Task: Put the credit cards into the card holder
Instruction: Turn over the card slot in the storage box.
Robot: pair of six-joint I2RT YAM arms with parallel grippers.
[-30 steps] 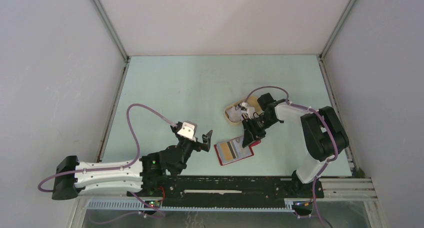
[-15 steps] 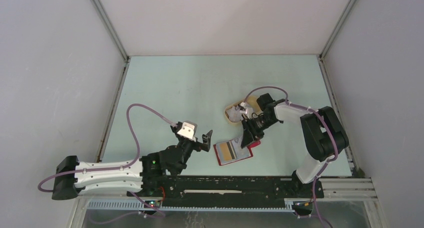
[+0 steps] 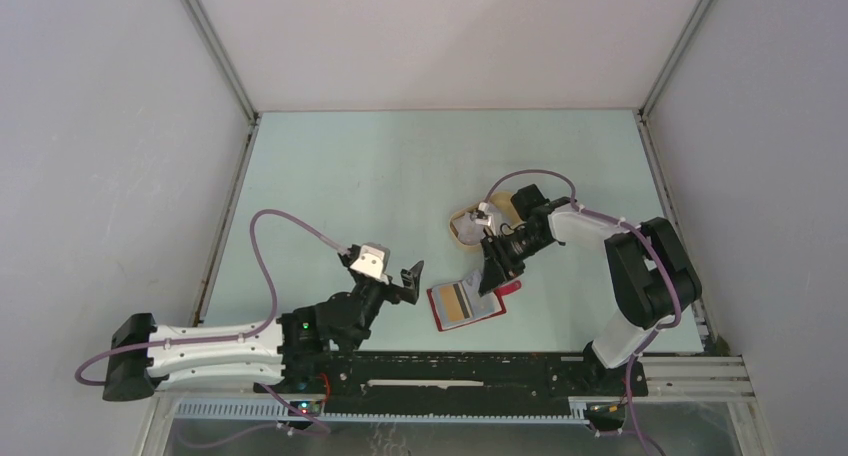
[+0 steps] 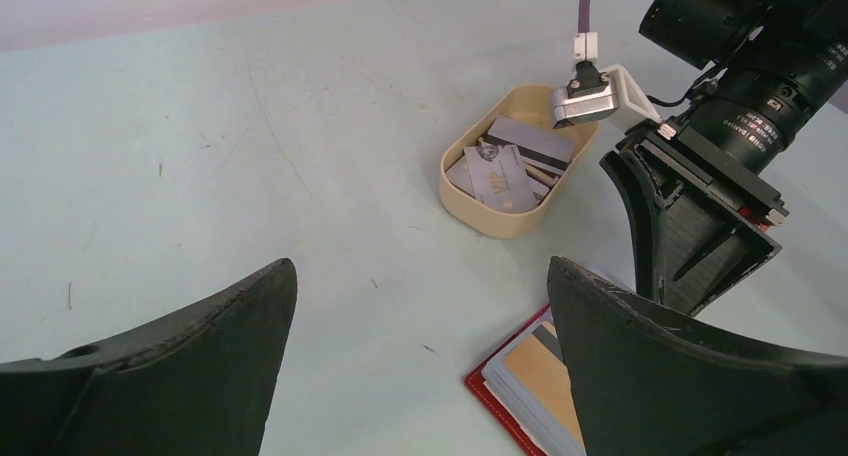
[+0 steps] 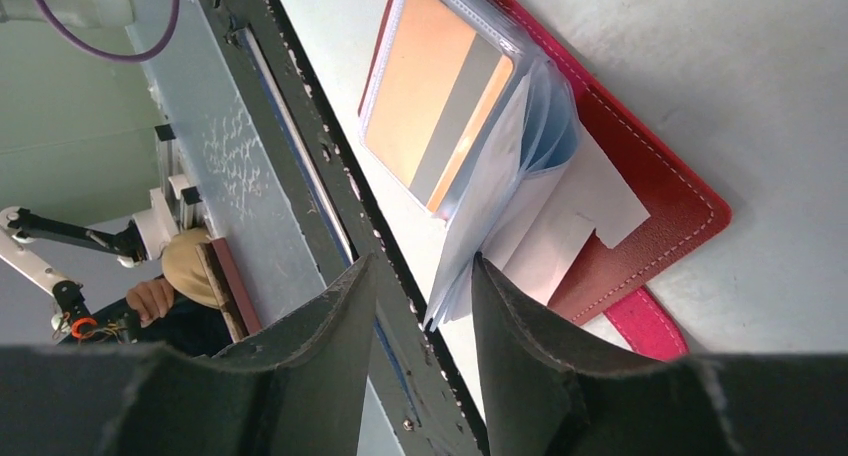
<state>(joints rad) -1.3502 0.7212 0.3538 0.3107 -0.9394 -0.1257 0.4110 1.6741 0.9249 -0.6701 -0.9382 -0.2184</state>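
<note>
The card holder (image 3: 470, 306) lies open near the front edge, red cover down, its clear sleeves (image 5: 500, 186) fanned upward. An orange card with a grey stripe (image 5: 432, 106) sits in the top sleeve. My right gripper (image 5: 423, 266) hangs over the holder's upper right corner, jaws partly closed. The sleeves' loose edges lie between its fingers against the right one, and a gap remains on the other side. Several whitish-grey credit cards (image 4: 512, 166) lie in the beige tray (image 4: 497, 218) behind it. My left gripper (image 4: 420, 266) hovers wide open left of the holder (image 4: 520, 391), holding nothing.
The holder's pink snap tab (image 5: 650, 326) sticks out on the table. A black rail (image 3: 470, 366) runs along the front edge just below the holder. Grey walls enclose the table on three sides.
The right gripper's jaws have narrowed around the sleeve edges, and it has shifted slightly left. The left gripper has barely moved.
</note>
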